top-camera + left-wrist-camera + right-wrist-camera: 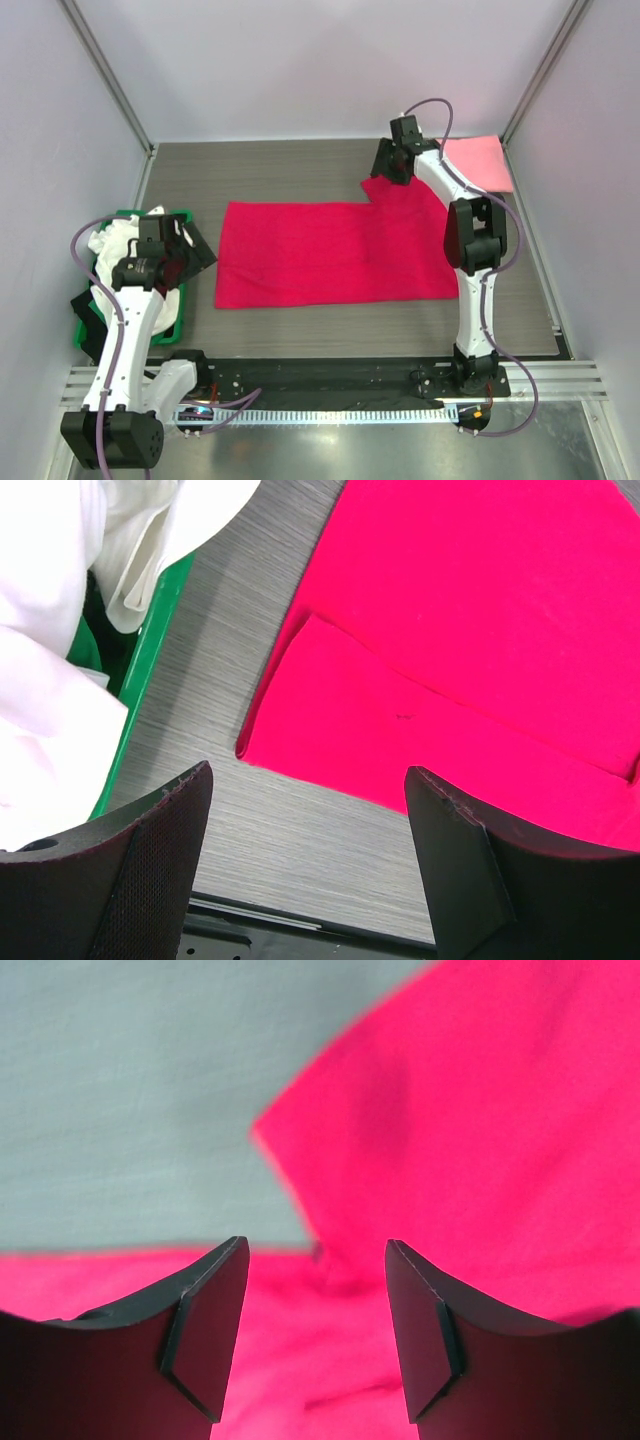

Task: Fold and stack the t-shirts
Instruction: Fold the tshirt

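"Where's the red shirt (330,252)?"
"Flat in the middle, long side running nine to three. The right gripper (315,1250) hangs spread over its one-o'clock corner, nearer than the left gripper (308,768), also spread, empty."

Right hand (315,1242) hovers over the far right corner of the red t-shirt (330,255), fingers parted; left hand (308,770) gapes beside its left edge.

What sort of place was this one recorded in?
Probably a lab test cell: plain walls and metal posts enclose a grey table, left arm and right arm bolted to a rail at its near edge, a red shirt spread out.
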Tool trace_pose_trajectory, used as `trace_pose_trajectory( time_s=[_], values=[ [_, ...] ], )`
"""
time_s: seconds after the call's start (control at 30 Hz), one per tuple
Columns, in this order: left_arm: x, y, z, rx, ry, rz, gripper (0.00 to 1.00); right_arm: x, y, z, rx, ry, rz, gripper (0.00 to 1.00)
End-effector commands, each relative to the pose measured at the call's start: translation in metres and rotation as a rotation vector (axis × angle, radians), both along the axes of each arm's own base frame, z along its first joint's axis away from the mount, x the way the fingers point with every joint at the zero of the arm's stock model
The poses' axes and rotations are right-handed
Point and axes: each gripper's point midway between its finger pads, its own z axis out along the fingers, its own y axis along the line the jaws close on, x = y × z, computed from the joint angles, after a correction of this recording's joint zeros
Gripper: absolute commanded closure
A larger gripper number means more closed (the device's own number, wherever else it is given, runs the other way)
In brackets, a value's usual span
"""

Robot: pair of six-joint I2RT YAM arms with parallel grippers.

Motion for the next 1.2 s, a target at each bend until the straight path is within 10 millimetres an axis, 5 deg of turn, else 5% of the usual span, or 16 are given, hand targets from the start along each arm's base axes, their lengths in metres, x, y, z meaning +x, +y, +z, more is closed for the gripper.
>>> trace_pose_trajectory(
  time_s=[0.0, 0.03, 0.1, 0.13, 0.37, 0.57, 0.8, 1.17],
  values=[
    [0.005, 0.003, 0.002, 0.022, -0.017, -0.005, 0.22, 0.031, -0.033, 0.011, -0.101, -0.048, -0.026, 0.37],
    [0.004, 0.003, 0.001, 0.021, -0.016, -0.004, 0.22, 0.039, -0.046, -0.003, -0.125, -0.033, -0.052, 0.36],
    [0.005, 0.003, 0.002, 0.022, -0.017, -0.001, 0.22, 0.059, -0.058, 0.009, -0.141, -0.083, -0.068, 0.35],
    [0.005, 0.003, 0.001, 0.023, -0.014, 0.000, 0.22, 0.066, -0.069, -0.007, -0.165, -0.067, -0.090, 0.34],
    [0.005, 0.005, -0.003, 0.028, 0.004, 0.008, 0.23, 0.112, -0.101, 0.006, -0.256, -0.188, -0.185, 0.24],
    [0.005, -0.001, -0.007, 0.033, 0.023, -0.011, 0.23, 0.136, -0.107, 0.001, -0.262, -0.273, -0.246, 0.20],
    [0.003, -0.002, -0.012, 0.045, 0.048, -0.013, 0.23, 0.139, -0.095, -0.038, -0.197, -0.234, -0.234, 0.25],
    [0.006, -0.002, -0.021, 0.052, 0.083, -0.011, 0.23, 0.129, -0.097, -0.062, -0.174, -0.180, -0.223, 0.83]
  ],
)
